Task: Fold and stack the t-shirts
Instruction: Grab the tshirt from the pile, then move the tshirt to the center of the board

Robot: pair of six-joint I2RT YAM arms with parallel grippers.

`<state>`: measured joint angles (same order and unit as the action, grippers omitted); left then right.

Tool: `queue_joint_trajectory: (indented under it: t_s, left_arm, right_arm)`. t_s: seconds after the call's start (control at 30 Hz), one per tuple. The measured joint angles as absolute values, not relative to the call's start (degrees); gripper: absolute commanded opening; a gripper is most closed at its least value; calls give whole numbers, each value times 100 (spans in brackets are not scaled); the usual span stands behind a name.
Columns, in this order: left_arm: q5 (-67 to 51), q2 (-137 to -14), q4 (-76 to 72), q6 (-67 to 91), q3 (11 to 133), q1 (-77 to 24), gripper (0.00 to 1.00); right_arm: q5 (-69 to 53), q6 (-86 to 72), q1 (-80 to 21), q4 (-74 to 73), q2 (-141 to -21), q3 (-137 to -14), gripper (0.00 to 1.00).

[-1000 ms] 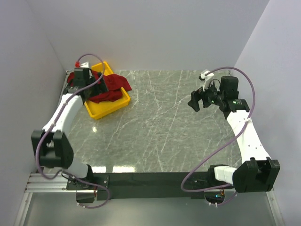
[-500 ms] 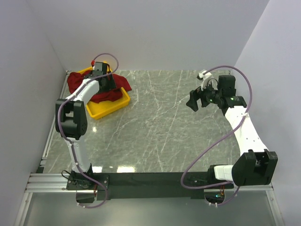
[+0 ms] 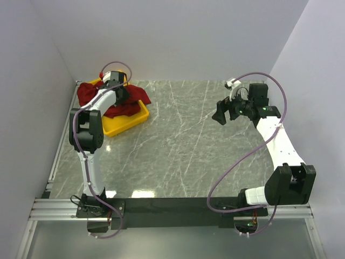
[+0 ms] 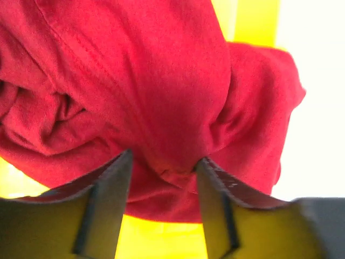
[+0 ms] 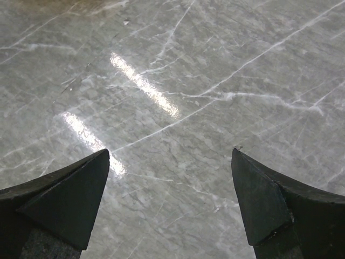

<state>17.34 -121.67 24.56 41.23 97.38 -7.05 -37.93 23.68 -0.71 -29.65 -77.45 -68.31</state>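
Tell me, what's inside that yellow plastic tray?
A crumpled dark red cloth t-shirt fills the yellow plastic tray, spilling over its rim; the left gripper straddles a fold. Whatever lies beneath the cloth is covered.

The surface [image 3: 188, 145] is grey stone with thin white lines, and it shines. A yellow tray [image 3: 125, 126] sits on it in the far left corner, turned a bit. A dark red t-shirt [image 3: 85, 93] spills over the tray's left side.

dark red t-shirt [image 4: 161, 81], yellow bin [image 3: 122, 125], grey white-veined table [image 3: 183, 145]
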Motion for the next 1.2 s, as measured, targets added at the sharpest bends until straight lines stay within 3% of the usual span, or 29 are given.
queue_joint_trajectory:
  t_s: [0.07,0.17,0.2,0.33,0.6,0.9,1.2]
  left_arm:
    - [1763,-12195,2423,4171,9786,-692,47]
    - [1789,-12210,2362,4189,9852,-659,29]
    - [1789,-12213,2331,4180,9874,-646,17]
    - [1780,-12215,2209,4104,9878,-589,0]
    - [1352,-11539,1693,3693,9343,-554,0]
    - [279,-9203,790,3542,9142,-1114,0]
    - [-183,-8685,395,3621,10722,-2488,1]
  right_arm:
    - [-3828,2370,-71,-2967,-7773,-6834,100]
    - [-3868,2370,-71,-2967,-7806,-6836,100]
    - [-3872,2370,-71,-2967,-7811,-6836,100]
    - [-3900,2373,-71,-2969,-7815,-6840,100]
    - [-3935,2410,-34,-2987,-7813,-6945,99]
    - [-3946,2482,235,-3055,-7524,-6945,99]
    - [-3927,2394,377,-2991,-6963,-6945,99]
